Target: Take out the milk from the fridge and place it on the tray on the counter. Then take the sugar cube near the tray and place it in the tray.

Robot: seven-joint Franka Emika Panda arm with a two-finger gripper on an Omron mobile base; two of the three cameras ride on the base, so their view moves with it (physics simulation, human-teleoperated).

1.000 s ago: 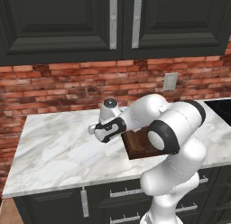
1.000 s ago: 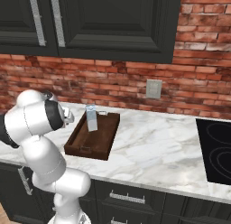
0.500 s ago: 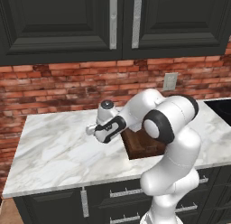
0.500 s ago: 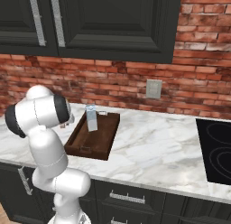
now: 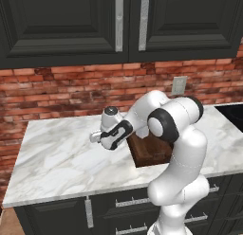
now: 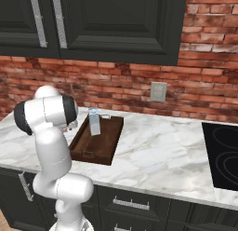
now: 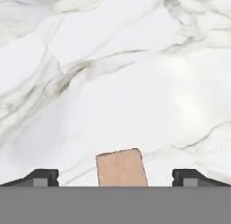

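Note:
A small beige-pink sugar cube (image 7: 122, 168) lies on the white marble counter (image 7: 113, 83), right between my open gripper's (image 7: 115, 179) two fingertips (image 7: 43, 177), with wide gaps on both sides. My gripper (image 5: 95, 137) hangs low over the counter (image 5: 57, 158) just left of the dark wooden tray (image 5: 149, 153). The pale milk carton (image 6: 94, 121) stands upright in the tray (image 6: 104, 148), near its far end. The fridge is out of view.
A brick wall with a grey outlet (image 6: 158, 91) runs behind the counter, under dark upper cabinets (image 5: 71, 25). A black cooktop (image 6: 223, 155) sits at the far right. Bare marble stretches left of the tray toward the counter's left edge (image 5: 19, 158).
The hand has shifted a little to the left, away from the tray, and the elbow has swung with it. The jaws have stayed open. Tray and milk have not moved.

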